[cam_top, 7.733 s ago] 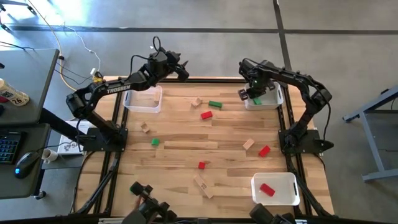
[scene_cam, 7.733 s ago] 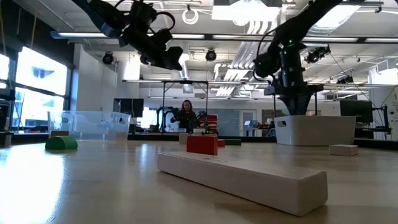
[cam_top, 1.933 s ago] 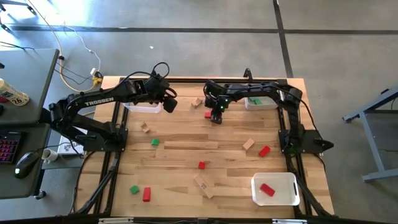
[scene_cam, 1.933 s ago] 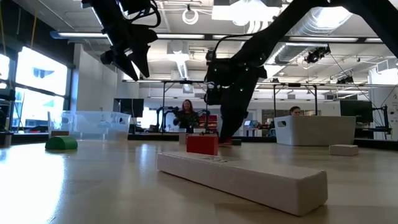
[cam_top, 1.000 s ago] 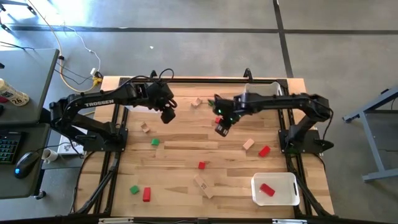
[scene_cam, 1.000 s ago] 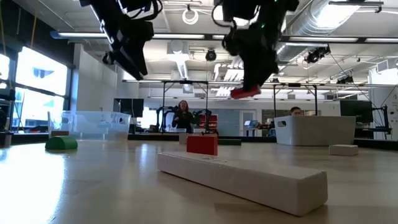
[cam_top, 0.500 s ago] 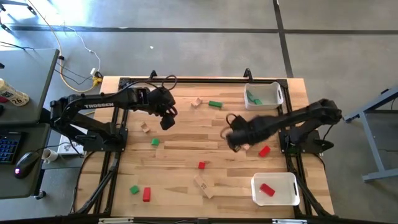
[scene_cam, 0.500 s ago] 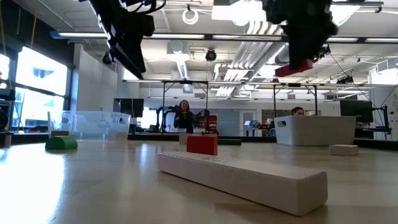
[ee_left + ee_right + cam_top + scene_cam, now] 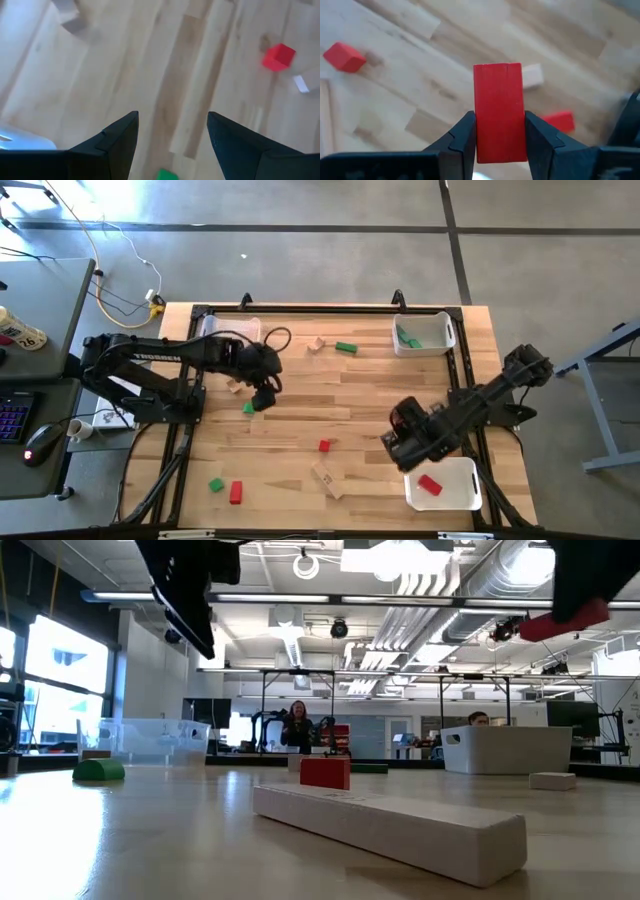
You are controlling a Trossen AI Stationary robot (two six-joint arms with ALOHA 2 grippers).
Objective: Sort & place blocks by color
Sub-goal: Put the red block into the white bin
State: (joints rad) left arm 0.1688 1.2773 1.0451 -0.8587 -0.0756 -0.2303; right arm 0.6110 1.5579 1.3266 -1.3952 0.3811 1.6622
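- Right gripper [image 9: 500,150]: jaws clamped on a red bar [image 9: 499,111], held above the table [image 9: 300,420], just beside the near white bin [image 9: 445,483].
- Right gripper tips hidden under the arm in the high view.
- Left gripper [image 9: 172,132]: jaws spread wide, holding nothing; green block [image 9: 165,175] cut off between the tips.
- Near white bin: one red block [image 9: 430,485].
- Far white bin [image 9: 423,335]: green blocks [image 9: 410,340].
- Clear bin [image 9: 140,740]: contents not discernible.

Bright overhead lighting; both wrist views blurred, soft shadows.
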